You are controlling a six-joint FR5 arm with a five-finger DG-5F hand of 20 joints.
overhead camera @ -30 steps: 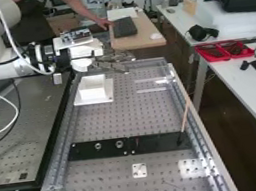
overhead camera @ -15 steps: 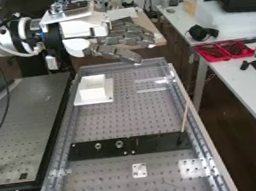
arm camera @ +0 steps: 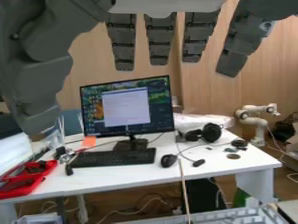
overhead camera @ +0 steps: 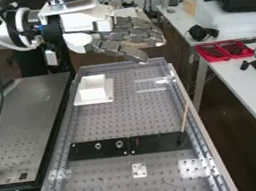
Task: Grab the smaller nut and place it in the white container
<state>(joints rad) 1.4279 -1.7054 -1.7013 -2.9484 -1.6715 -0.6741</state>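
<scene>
- Since the earlier high-view frames, the hand [overhead camera: 134, 33] has been carried rightward across the view, a little further even in the last half second; its fingers are now seen more fully, while nothing on the bench has been shifted.
- By this move the hand is brought out above the bench's far end, but nothing is being gripped: its fingers are nearly straight and loosely spread, the thumb held apart from them.
- The smaller nut is still on the bar [overhead camera: 159, 142]; for the grasp still to be made, the hand must be lowered towards the bar, and neighbouring parts could be knocked.
- On the bar, the larger nut [overhead camera: 98, 146] and the smaller nut are set side by side, apart.
- Upright on its white base [overhead camera: 106, 98], the container is placed on the perforated bench [overhead camera: 109, 123], beyond the bar; a thin stick [overhead camera: 185, 117] is leaned near the bar's right end.
- In the wrist view, the same open fingers are seen hanging straight, with no part held.
- Past them, a white desk [arm camera: 143, 172] is occupied by a monitor [arm camera: 126, 106], a keyboard [arm camera: 113, 158], a mouse [arm camera: 169, 160] and a red tray [arm camera: 23, 185]; behind it, a small robot arm [arm camera: 256, 120] is seen near wooden panelling [arm camera: 219, 92].
</scene>
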